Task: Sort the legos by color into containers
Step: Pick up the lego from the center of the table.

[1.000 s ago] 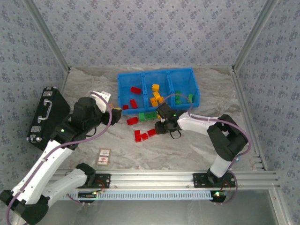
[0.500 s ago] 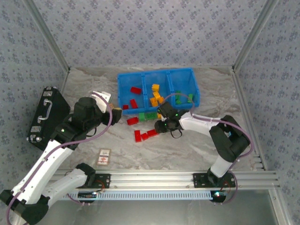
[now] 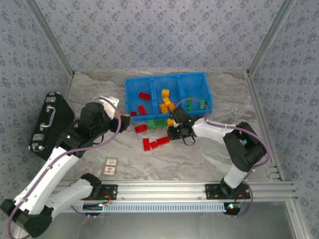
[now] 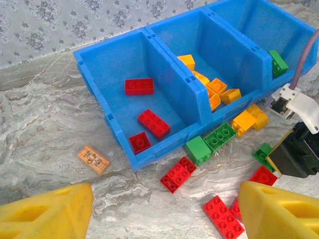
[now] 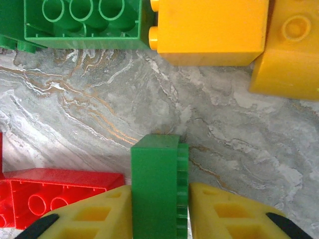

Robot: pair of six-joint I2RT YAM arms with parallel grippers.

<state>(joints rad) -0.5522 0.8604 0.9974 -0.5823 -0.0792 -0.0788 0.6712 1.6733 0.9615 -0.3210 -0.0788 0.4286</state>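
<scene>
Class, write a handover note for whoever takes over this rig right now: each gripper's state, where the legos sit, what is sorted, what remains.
Left gripper: open, empty, facing the blue bin.
Right gripper: shut on a green lego near the loose pile.
Done: red legos in the left compartment, orange-yellow legos in the middle, green legos in the right.
To do: loose legos, red, green and orange-yellow, lie on the table in front of the bin; the held one goes right.

Cropped: green lego (image 5: 158,189) bottom, red lego (image 5: 60,191) left end.
</scene>
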